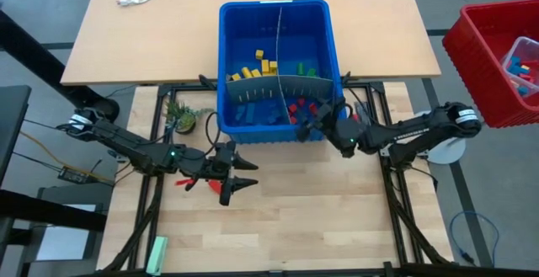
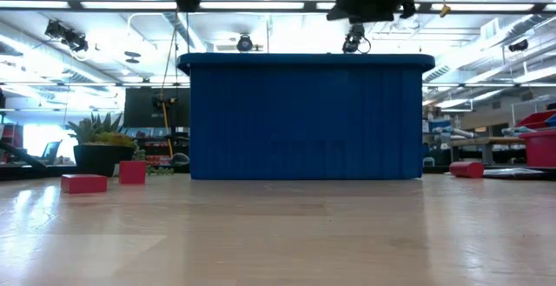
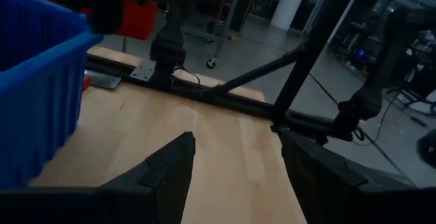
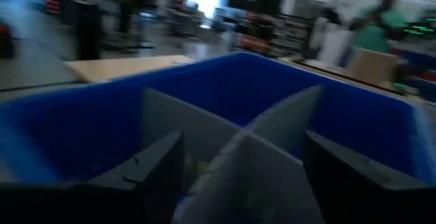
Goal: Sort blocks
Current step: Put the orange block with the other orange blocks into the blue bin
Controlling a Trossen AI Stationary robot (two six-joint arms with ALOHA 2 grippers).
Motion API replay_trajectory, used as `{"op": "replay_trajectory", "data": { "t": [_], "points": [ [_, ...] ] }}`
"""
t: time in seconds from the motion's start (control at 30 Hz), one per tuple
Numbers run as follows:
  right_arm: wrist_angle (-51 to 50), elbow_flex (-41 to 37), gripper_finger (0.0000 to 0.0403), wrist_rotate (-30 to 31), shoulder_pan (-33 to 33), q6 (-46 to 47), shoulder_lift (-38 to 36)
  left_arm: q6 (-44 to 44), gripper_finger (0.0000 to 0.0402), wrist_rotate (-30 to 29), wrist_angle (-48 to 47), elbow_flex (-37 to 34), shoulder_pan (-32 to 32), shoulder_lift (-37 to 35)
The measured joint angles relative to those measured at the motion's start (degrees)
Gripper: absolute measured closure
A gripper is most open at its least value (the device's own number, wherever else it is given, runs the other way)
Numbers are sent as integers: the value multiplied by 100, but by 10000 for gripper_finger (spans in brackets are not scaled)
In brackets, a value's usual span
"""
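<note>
Blocks (image 1: 253,73) lie sorted in the blue bin (image 1: 333,50); right gripper (image 1: 313,119) spread above its red compartment, left gripper (image 1: 244,175) spread over the table

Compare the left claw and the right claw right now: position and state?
The left claw hangs over bare table in front of the blue bin; the right claw sits over the bin's near right compartment, above the red blocks. Beside the left claw lies a loose red block. Shared: both are open and empty.
</note>
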Motion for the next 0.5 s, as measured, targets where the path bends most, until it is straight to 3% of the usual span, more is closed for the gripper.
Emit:
{"op": "replay_trajectory", "data": {
  "t": [0.23, 0.5],
  "points": [
    [25, 0, 108, -815, 963, 358, 55, -476, 170, -423, -1478, 0, -91, -422],
    [51, 0, 123, -1279, 1709, 2273, 845, -1405, 183, -1195, -4302, 2, -35, -930]
  ]
}}
